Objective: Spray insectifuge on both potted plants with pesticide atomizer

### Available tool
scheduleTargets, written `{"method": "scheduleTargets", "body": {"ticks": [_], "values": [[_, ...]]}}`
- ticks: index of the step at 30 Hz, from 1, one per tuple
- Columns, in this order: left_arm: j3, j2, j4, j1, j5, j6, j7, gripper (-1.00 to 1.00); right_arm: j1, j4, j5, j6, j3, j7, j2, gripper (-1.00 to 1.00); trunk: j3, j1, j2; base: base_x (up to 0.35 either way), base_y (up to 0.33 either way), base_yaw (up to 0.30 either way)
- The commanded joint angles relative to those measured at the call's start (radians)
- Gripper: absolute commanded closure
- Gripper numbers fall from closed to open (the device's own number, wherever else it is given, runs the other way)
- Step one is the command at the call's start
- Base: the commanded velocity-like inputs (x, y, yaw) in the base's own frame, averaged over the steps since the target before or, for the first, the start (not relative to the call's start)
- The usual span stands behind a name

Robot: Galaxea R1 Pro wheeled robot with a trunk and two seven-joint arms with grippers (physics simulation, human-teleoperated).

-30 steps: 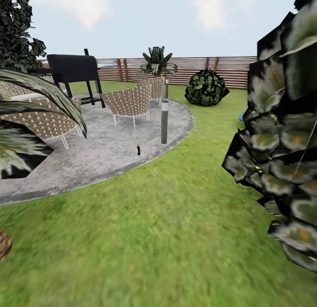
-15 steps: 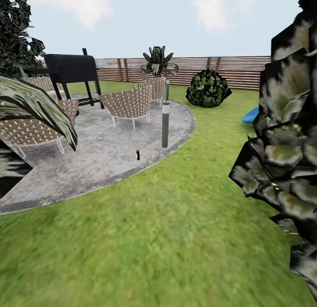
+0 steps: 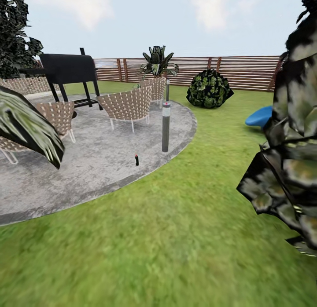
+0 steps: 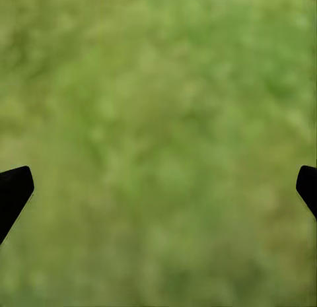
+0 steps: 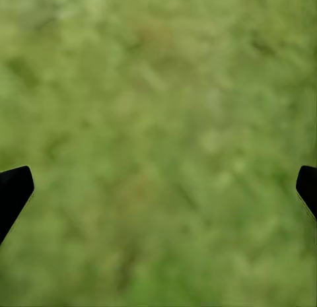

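Your left hand (image 4: 158, 188) and right hand (image 5: 158, 188) are both spread wide, empty, over blurred lawn (image 3: 176, 236). Open grass ahead runs to the paved patch (image 3: 88, 166) rim. Big shrub (image 3: 286, 144) crowds your right. The pesticide atomizer (image 3: 137, 159) stands upright on the paving near that rim, just beside the post (image 3: 165, 126): tiny, dark, red-tipped.

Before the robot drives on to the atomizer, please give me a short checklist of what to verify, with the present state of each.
1. Pesticide atomizer in sight, upright on the paved patch: ok.
2. Lawn ahead free of obstacles: ok.
3. Shrub close on the right: not ok.
4. Left gripper jaws apart, nothing between them: ok.
5. Right gripper jaws apart, nothing between them: ok.
6. Potted plants located: cannot tell.
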Motion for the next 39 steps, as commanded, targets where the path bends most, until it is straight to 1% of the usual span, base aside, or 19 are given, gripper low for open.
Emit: {"method": "scheduleTargets", "body": {"ticks": [1,39], "values": [[0.004,0.000,0.001,-0.001,-0.001,-0.003,0.000,-1.00,-0.001,0.001,-0.002,-0.002,0.005,-0.006,-0.001,-1.00,-0.001,0.000,0.000,0.339,0.000,0.000],[0.004,0.000,0.001,-0.001,-0.001,-0.003,0.000,-1.00,-0.001,0.001,-0.002,-0.002,0.006,-0.008,0.000,-1.00,-0.001,0.000,0.000,0.339,0.000,0.000]]}}
